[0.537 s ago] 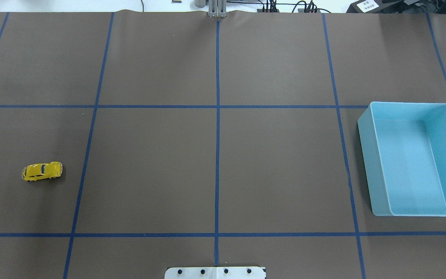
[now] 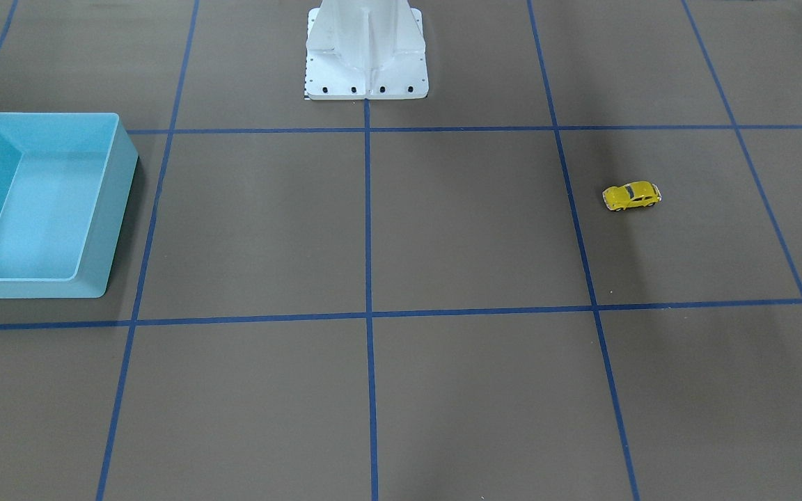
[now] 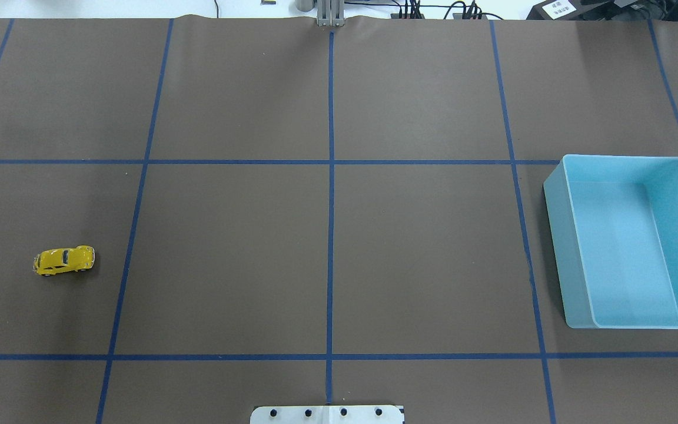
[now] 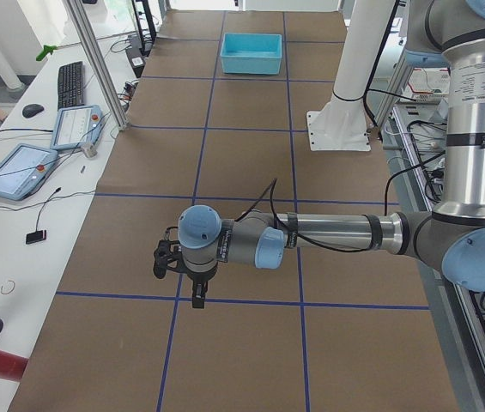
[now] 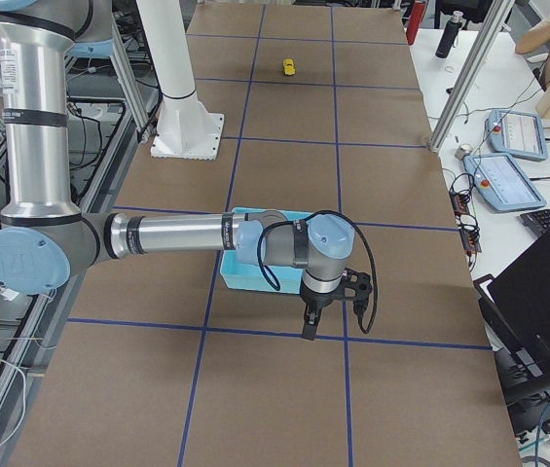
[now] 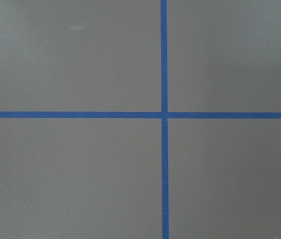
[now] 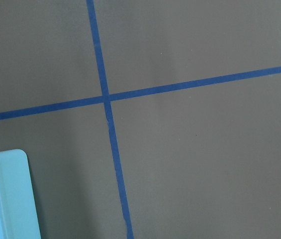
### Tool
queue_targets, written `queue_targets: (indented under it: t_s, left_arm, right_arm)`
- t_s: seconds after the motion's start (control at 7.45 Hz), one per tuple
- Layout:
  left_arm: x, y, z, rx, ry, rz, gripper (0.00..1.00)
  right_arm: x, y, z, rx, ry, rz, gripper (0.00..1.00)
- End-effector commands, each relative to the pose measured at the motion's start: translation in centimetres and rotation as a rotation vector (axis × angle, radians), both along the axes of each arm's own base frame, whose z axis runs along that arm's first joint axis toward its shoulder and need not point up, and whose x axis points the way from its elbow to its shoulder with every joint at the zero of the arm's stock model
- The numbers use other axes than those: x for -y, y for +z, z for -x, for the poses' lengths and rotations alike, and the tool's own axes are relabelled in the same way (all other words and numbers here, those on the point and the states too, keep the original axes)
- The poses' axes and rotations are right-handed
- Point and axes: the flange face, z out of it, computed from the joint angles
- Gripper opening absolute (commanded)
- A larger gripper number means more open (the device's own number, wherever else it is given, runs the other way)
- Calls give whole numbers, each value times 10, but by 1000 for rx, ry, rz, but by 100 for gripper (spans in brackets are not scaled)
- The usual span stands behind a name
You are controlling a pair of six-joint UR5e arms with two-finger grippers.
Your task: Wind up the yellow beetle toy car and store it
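The yellow beetle toy car [image 3: 63, 260] stands on its wheels on the brown mat at the left side of the overhead view, and at the right of the front-facing view [image 2: 631, 196]. It is tiny and far off in the exterior right view [image 5: 288, 66]. The left gripper [image 4: 196, 294] shows only in the exterior left view, hanging above the mat; I cannot tell if it is open or shut. The right gripper [image 5: 309, 326] shows only in the exterior right view, just past the bin; I cannot tell its state. The left wrist view shows only mat and tape; the right one also shows part of the bin.
An empty light blue bin [image 3: 557, 200] sits at the right edge of the overhead view, also seen in the front-facing view [image 2: 114, 209] and the right wrist view [image 7: 6, 199]. The white robot base [image 2: 366, 49] stands at the table's robot side. Blue tape lines grid the mat.
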Motion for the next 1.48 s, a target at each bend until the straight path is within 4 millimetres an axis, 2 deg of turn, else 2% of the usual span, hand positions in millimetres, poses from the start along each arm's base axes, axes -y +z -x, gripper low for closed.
queue_targets:
  t_s: [0.0,0.27,0.4,0.54,1.07,1.21,1.34]
  left_arm:
    - [0,-3,1,-1,-5,7,100]
    - [-1,-3,1,0,-14,20,100]
    - [5,3,0,5,-40,58,100]
    - [2,7,1,1,-44,68,100]
    - [1,-4,0,-11,-35,40,100]
    - [-5,-45,-2,2,-31,-40,100]
    - [-12,-74,-16,0,-1,-95,100]
  right_arm:
    - [0,0,0,0,0,1,100]
    - [-1,1,0,2,-1,1,100]
    - [-1,0,0,2,-1,0,100]
    - [-1,0,0,5,-1,0,100]
    - [-4,2,1,11,-1,6,100]
    - [-5,4,1,11,-1,12,100]
    - [-6,5,1,9,-1,15,100]
